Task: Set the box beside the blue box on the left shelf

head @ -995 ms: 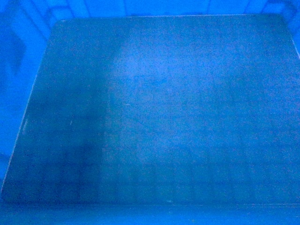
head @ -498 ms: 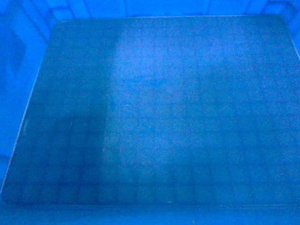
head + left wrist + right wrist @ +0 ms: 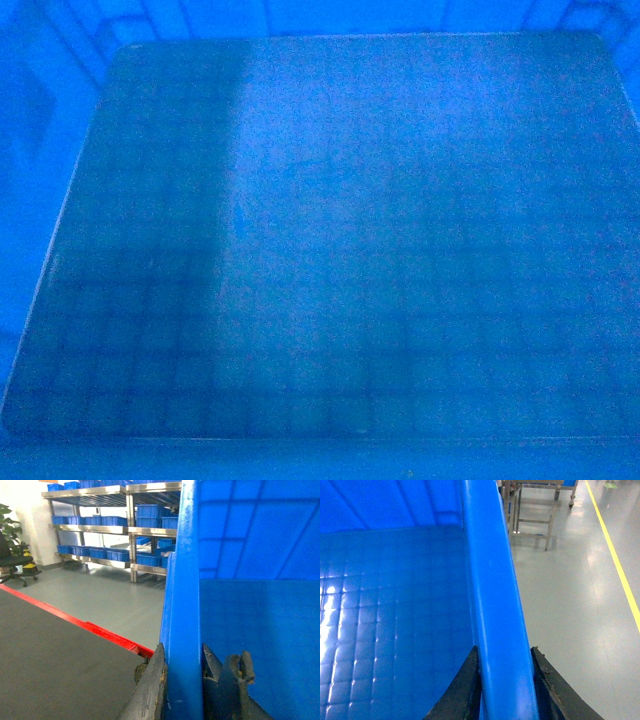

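Observation:
The box [image 3: 330,240] fills the head view, showing only its bright blue floor with a faint square grid and the lower inner walls. In the left wrist view my left gripper [image 3: 183,652] is shut on the box's [image 3: 260,605] thick rim, one dark finger on each side of the wall. In the right wrist view my right gripper [image 3: 504,652] is shut the same way on the opposite rim of the box [image 3: 395,605]. Several blue boxes [image 3: 150,511] stand on steel shelves [image 3: 125,530] far off; I cannot tell which blue box is the task's.
A dark mat [image 3: 50,665] edged by a red strip [image 3: 100,630] lies to the left of the box, with grey floor up to the shelves. An office chair and a plant [image 3: 15,555] stand at the far left. On the right are a yellow floor line [image 3: 615,560] and a metal frame [image 3: 535,515].
The edge between shaded and lit floor inside the box has drifted slightly left in the head view. The box still fills that view.

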You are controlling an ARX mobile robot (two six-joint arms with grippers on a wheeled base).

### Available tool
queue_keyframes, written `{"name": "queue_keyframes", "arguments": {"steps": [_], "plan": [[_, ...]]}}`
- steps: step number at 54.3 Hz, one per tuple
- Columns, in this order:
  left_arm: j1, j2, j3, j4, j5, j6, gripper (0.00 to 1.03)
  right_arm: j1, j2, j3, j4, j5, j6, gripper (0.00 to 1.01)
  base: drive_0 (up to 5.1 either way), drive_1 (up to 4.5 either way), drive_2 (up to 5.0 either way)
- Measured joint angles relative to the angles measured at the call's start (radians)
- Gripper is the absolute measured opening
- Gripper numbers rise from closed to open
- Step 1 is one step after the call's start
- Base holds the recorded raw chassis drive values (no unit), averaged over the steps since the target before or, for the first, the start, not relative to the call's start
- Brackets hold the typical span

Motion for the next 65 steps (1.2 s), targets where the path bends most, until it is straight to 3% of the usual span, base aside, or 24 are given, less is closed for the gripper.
{"name": "queue_keyframes", "arguments": {"steps": [65], "plan": [[0.000, 0.000, 0.000, 0.000, 0.000, 0.000, 0.13, 0.000, 0.000, 0.000, 0.000, 0.000, 0.000, 0.20, -1.5, -1.53, -1.5]]}}
